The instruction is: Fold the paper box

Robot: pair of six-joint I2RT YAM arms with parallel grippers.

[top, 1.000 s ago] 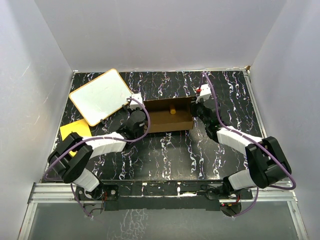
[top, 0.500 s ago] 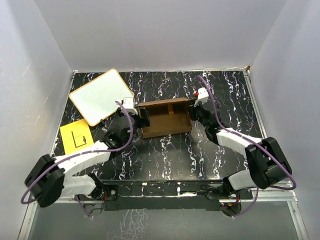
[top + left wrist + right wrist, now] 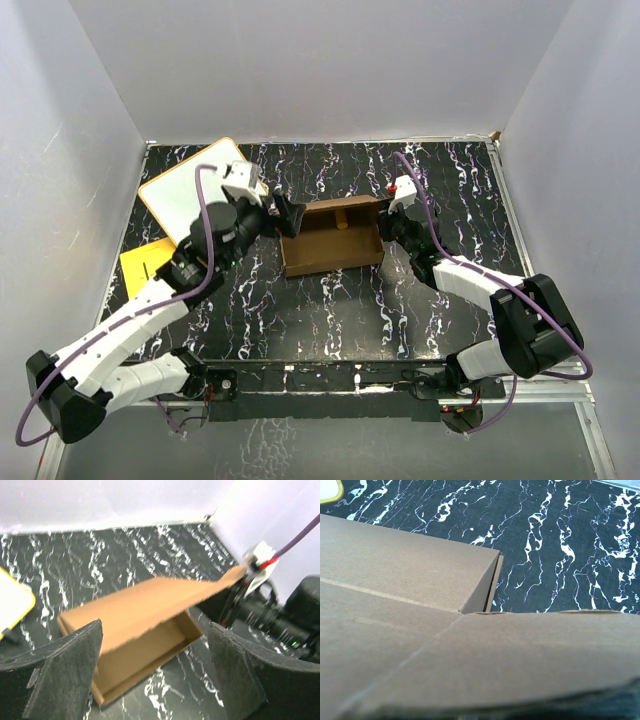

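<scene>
While the right gripper point(image 3: 388, 216) pinches a corner of the paper box point(image 3: 331, 248) lid point(image 3: 150, 600), the wide-open, empty left gripper point(image 3: 287, 215) should catch the other end and lower both evenly.

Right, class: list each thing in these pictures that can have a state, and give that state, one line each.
paper box: partly folded, walls up, lid raised and tilted, not closed.
left gripper: open, at the box's left end, holding nothing.
right gripper: shut on the paper box's right end.
white board: lying flat, partly under the left arm.
yellow sheet: flat, partly hidden.
</scene>
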